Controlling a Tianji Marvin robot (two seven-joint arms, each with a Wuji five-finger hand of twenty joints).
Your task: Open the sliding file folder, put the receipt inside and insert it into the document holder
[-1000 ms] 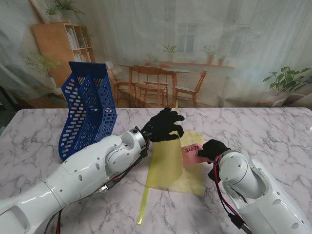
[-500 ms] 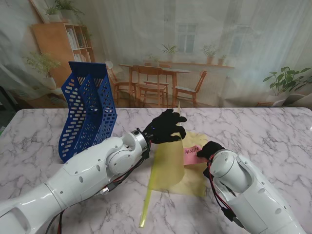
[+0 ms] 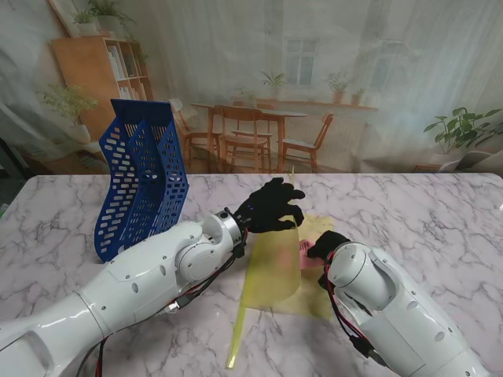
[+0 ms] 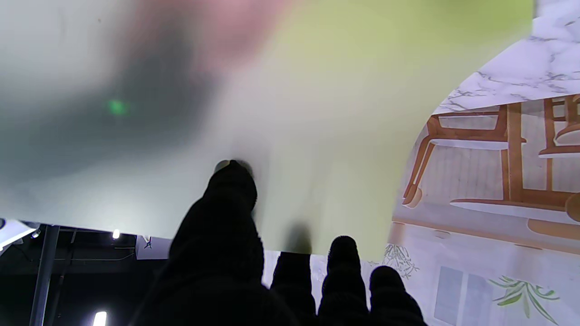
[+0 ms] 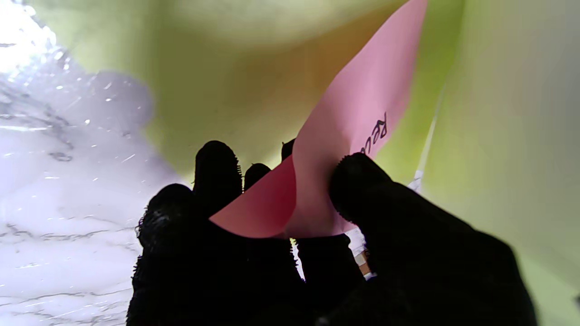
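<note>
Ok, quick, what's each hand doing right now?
Left hand: open beside the folder's lifted cover.
Right hand: shut on the pink receipt.

A white marble table (image 3: 71, 228) with grey veining fills the stand's view. Along its far edge hangs a printed backdrop (image 3: 354, 71) of a sunlit room. On it, farther from me than the table's far left corner, is a wooden bookshelf (image 3: 102, 78); beyond the far edge's middle, a dining table with chairs (image 3: 251, 129); toward the far right corner, a leafy plant (image 3: 464, 129).
</note>
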